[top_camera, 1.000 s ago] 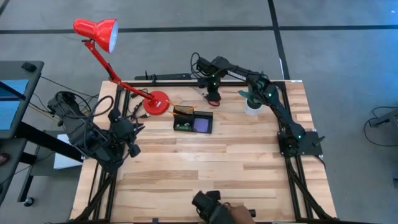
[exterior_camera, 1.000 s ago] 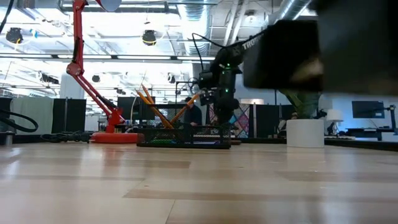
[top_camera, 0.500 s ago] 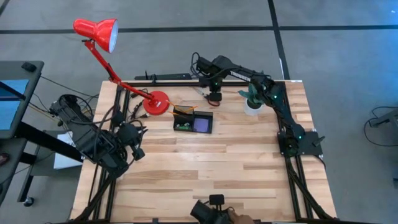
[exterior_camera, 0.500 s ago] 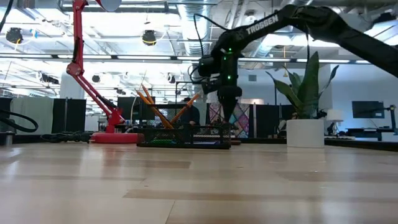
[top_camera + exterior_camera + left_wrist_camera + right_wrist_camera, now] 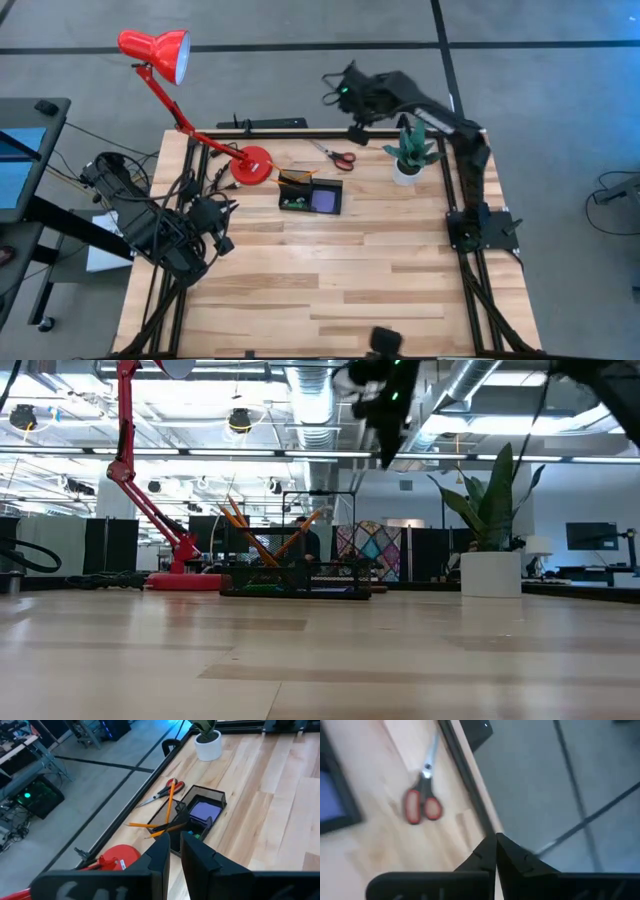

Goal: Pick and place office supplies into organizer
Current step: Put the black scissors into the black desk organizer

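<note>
The red-handled scissors (image 5: 341,156) lie flat on the table near its far edge, also seen in the right wrist view (image 5: 422,801). My right gripper (image 5: 358,133) hangs high above the far edge, shut and empty (image 5: 495,839), just beyond the scissors. The black organizer (image 5: 310,193) stands mid-table. It holds orange pencils (image 5: 168,811) leaning in its taller section, a purple notepad (image 5: 324,200) and a green eraser (image 5: 290,203). My left gripper (image 5: 175,851) waits at the table's left side, pointed toward the organizer, its fingers together but for a slit, holding nothing.
A red desk lamp stands with its round base (image 5: 252,165) left of the organizer, and its arm slants out past the far left corner. A potted plant (image 5: 408,156) stands at the far right, close to my right arm. A dark rail (image 5: 262,124) runs along the far edge.
My right gripper has risen steeply from table height at the scissors, moved toward the far edge and rolled, staying shut with nothing in it. The scissors stay flat on the table. A dark object at the near edge, which blocked part of the low view, has drawn back.
</note>
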Controlling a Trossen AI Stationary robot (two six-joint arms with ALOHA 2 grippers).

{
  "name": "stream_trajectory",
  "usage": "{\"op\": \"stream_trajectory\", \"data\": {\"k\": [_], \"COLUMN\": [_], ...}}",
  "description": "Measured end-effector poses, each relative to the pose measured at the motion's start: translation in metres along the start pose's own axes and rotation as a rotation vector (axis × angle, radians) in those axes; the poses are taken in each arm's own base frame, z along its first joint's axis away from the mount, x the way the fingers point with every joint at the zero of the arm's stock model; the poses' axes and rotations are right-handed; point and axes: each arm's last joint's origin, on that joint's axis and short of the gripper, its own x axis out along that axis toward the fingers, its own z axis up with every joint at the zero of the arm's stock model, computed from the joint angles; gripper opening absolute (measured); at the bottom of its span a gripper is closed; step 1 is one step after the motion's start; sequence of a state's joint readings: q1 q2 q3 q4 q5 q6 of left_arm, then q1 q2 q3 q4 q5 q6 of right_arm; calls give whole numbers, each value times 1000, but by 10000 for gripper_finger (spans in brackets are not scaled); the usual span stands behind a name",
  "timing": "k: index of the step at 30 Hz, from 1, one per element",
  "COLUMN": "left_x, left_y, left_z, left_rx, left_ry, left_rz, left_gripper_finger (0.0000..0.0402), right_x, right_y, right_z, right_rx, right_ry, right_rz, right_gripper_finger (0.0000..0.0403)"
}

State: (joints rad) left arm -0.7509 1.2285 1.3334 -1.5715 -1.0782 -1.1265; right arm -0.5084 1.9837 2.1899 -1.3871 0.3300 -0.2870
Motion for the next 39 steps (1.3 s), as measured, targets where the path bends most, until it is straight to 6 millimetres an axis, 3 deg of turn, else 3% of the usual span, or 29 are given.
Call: {"op": "stream_trajectory", "data": {"k": [5, 7, 12, 15, 18, 23, 28, 32, 39], "left_x": [0, 0, -2, -4, -7, -9, -8, -7, -6], "left_y": [0, 0, 6, 23, 47, 86, 106, 109, 109], "left_z": [0, 0, 2, 6, 9, 8, 8, 8, 9], "left_rx": [1, 8, 16, -40, -120, -227, -247, -239, -214], "left_ry": [-5, -15, -55, -84, -137, -124, -152, -155, -153], "left_rz": [1, 7, 18, 21, 43, 54, 128, 164, 175], "left_gripper_finger": [36, 36, 36, 36, 36, 36, 36, 36, 36], "right_x": [-28, -26, 2, -2, -28, -92, -135, -123, -65], "right_y": [-3, 3, 23, 17, 0, -32, -40, -23, 18], "right_z": [-15, -13, -9, -12, -20, -56, -106, -130, -168], "right_rx": [122, 132, 66, 50, 71, 166, 206, 231, 253], "right_ry": [-18, -18, 12, 11, -75, -270, -410, -507, -604], "right_rz": [36, 42, 51, -17, -112, -157, -2, 104, 107], "right_gripper_finger": [0, 0, 0, 0, 0, 0, 0, 0, 0]}}
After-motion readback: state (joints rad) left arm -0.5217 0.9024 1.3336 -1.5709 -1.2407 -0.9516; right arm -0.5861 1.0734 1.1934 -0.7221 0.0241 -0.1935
